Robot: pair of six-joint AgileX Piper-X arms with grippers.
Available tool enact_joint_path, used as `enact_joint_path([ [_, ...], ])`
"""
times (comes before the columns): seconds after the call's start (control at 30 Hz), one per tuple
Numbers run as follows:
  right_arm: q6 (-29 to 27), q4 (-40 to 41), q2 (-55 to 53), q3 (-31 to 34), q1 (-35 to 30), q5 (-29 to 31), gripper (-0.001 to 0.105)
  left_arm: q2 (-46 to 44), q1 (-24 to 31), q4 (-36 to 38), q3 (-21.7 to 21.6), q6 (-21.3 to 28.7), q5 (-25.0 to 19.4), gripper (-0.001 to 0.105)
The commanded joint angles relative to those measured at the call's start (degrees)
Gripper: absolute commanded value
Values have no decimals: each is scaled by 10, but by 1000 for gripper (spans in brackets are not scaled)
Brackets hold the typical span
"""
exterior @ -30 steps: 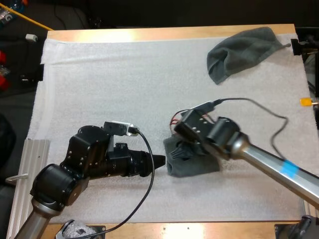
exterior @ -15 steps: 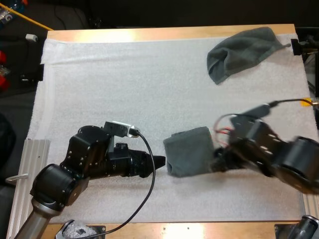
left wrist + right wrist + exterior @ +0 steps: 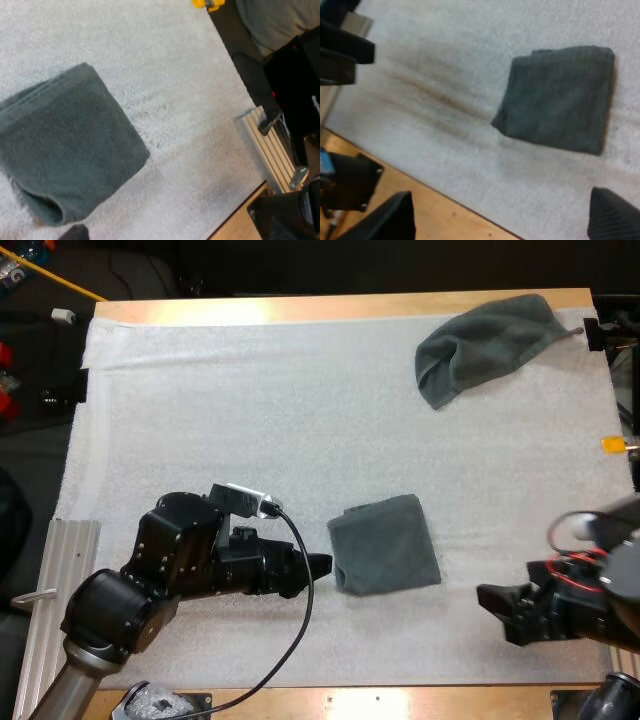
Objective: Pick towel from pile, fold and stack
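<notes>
On the table (image 3: 300, 308) lies the mat (image 3: 250, 410), covering nearly all of it. The folded towel (image 3: 385, 558) lies flat on the mat towards its near edge, a little right of the middle. The crumpled towel (image 3: 490, 345) lies at the mat's far right corner, well apart from the folded one. The left gripper (image 3: 318, 565) is high above the mat, to the left of the folded towel. The right gripper (image 3: 495, 600) is over the mat near its near right corner, to the right of the folded towel and clear of it.

A folded dark grey-green towel (image 3: 65, 150) is lying flat on the white mat (image 3: 165, 65), its layered edges showing along one side; past the mat's edge, a ribbed metal rail (image 3: 266, 150) is resting at the rim of the wooden table (image 3: 233, 227)
</notes>
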Motion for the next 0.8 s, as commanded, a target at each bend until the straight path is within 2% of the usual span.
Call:
enact_joint_path([
  [0.0,7,3,-6,-5,-1,-6,68,6,0,-2,1,6,0,68],
  [0.2,19,3,-13,-5,-1,-13,68,48,0,-36,23,6,0,68],
  [0.33,19,3,-13,-5,-1,-13,68,84,0,-74,58,2,0,68],
  [0.57,19,3,-13,-5,-1,-13,68,148,0,-176,132,-59,0,68],
  [0.77,22,3,-13,-5,-1,-13,68,225,0,-247,145,-69,0,68],
])
